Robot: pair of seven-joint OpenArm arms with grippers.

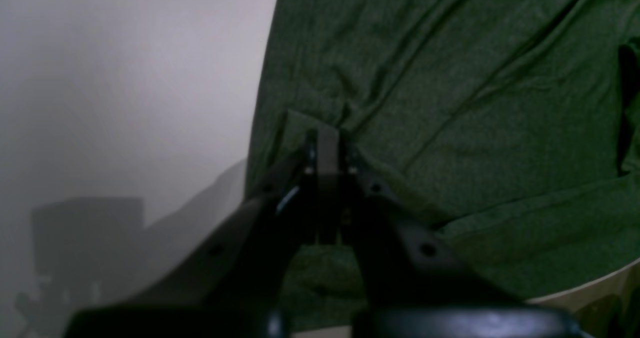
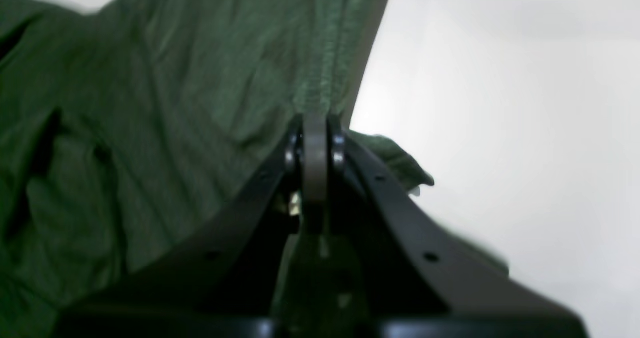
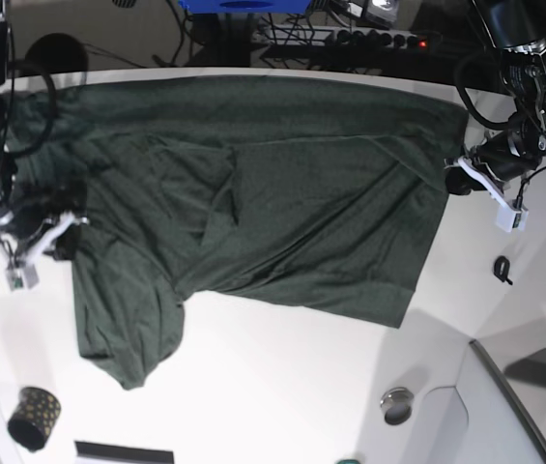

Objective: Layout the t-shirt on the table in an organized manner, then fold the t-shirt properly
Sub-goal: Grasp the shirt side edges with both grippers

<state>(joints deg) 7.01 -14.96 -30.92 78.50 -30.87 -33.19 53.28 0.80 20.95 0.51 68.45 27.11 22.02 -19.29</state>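
Note:
The dark green t-shirt [image 3: 282, 184] lies spread and wrinkled across the white table [image 3: 282, 387], with one part hanging down at the lower left. At the right side of the base view, my left gripper [image 3: 452, 180] is shut on the shirt's edge; the left wrist view shows the left gripper [image 1: 327, 135] pinching the t-shirt [image 1: 450, 93]. My right gripper [image 3: 68, 220] is shut on the shirt's left side. In the right wrist view the right gripper [image 2: 315, 123] clamps a bunched fold of the t-shirt [image 2: 165, 108].
A black gold-dotted cup [image 3: 34, 418] stands near the front left. A small round metal piece [image 3: 397, 404] and a small black item [image 3: 502, 266] lie at the right. Cables and a power strip [image 3: 359, 39] run behind the table's far edge.

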